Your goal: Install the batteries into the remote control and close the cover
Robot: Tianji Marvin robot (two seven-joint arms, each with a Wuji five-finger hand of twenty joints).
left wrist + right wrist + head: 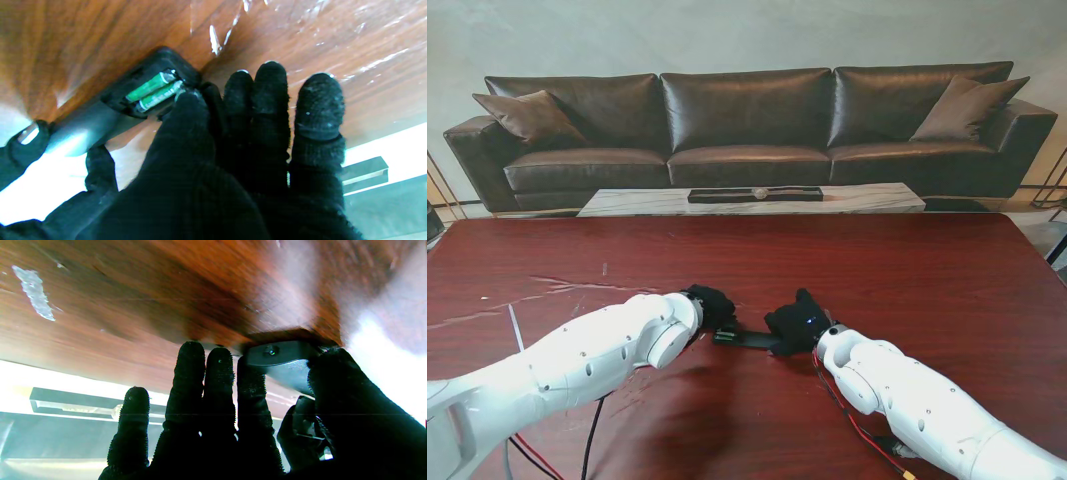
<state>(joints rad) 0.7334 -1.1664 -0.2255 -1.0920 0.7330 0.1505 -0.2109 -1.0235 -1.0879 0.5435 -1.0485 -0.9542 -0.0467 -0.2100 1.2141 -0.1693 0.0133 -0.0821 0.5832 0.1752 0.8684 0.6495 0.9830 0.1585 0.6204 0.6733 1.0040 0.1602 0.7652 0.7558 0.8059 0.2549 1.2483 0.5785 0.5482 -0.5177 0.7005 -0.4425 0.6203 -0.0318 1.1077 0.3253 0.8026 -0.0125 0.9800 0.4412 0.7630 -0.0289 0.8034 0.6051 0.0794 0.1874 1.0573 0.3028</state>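
From the stand view, the remote control (749, 338) is seen lying on the dark red table (907, 270), between the left hand (710, 305) and the right hand (799, 322), both of which are laid against its ends. A sofa (747, 125) stands well beyond the table.

In the left wrist view, two green batteries (154, 90) are seen side by side in the open compartment of the remote control (133, 96). The left hand (233, 143) is set against the compartment end, one fingertip (186, 100) touching the batteries; whether anything is gripped cannot be told. No cover is made out.

In the right wrist view, the far end of the remote control (283, 358) is pinched between the thumb and fingers of the right hand (233, 413).

The remote is judged light, stiff and smooth-skinned, so it may slide on the table; it is best steadied by its long edges, near the compartment.
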